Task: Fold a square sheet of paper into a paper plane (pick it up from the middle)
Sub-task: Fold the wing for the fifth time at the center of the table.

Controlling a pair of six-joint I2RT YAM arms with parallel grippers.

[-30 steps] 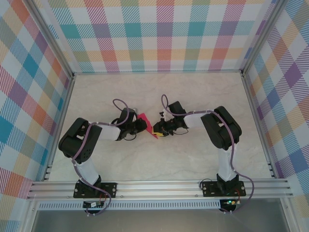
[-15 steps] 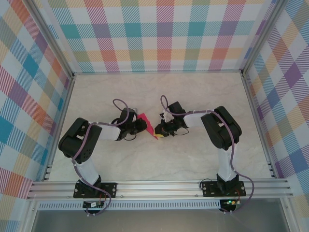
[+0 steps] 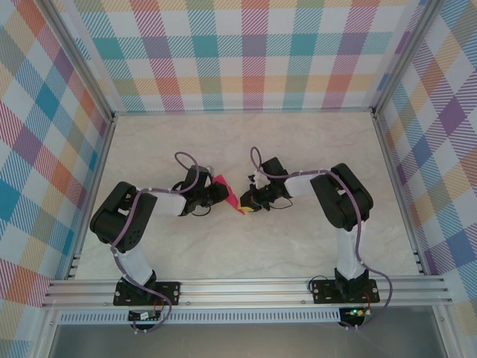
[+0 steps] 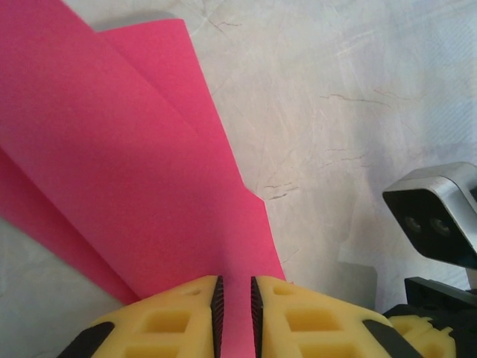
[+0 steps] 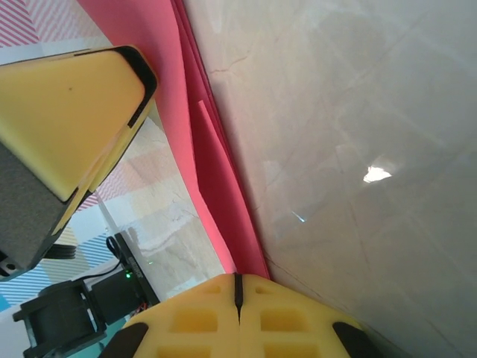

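Left wrist view: paper (image 4: 134,186) partly folded into layers, folding unfinished; only the right fingers (image 5: 291,317) pinch it.

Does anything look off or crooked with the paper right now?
Nothing torn. The pink paper, pinched by the right gripper, has layers that don't line up: a small step shows on its edge in the left wrist view.

Pale marbled bench (image 3: 298,246); pastel plaid walls (image 3: 246,52) at nine, twelve and three o'clock; aluminium rail (image 3: 246,287) at six.
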